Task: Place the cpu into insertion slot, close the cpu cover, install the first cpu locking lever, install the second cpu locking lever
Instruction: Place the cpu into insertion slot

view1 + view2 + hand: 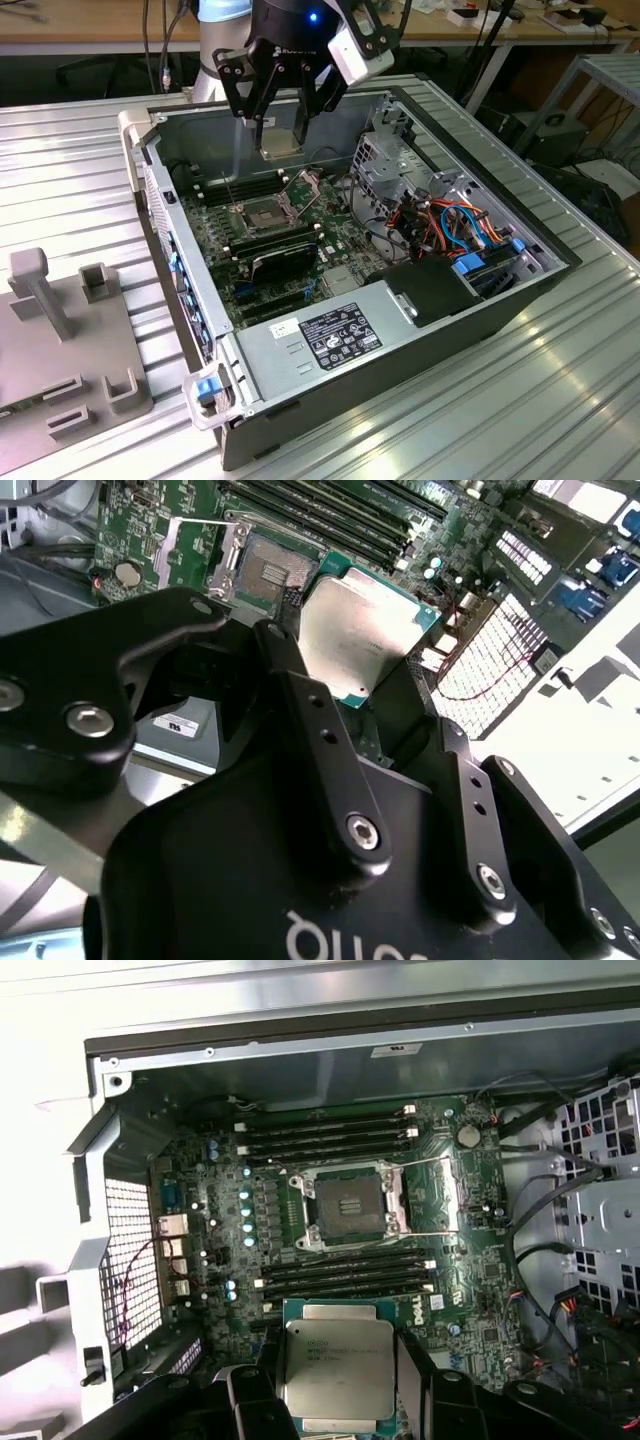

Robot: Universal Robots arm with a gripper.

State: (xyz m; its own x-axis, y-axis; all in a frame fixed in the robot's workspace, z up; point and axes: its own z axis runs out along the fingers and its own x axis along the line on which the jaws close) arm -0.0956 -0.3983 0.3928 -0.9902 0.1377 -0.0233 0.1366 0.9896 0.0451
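Observation:
My gripper (284,122) hangs above the open computer case, shut on the cpu (279,138), a flat square chip with a silver-grey top. In both wrist views the black fingers (414,1365) clamp the cpu (338,1365) by two opposite edges, with its metal top (358,630) showing. The insertion slot (348,1205) lies open on the green motherboard, its dark pin field bare, below and apart from the chip (257,213). The cpu cover (398,1203) stands swung up at one side of the slot. Two thin wire levers (432,1233) are raised beside it.
Long black memory slots (330,1130) flank the socket on both sides. A black fan card (282,262) and the power supply (330,335) sit nearer the case front. A drive cage (385,160) and coloured cables (450,225) fill the exterior view's right. A grey fixture (60,330) stands outside the case.

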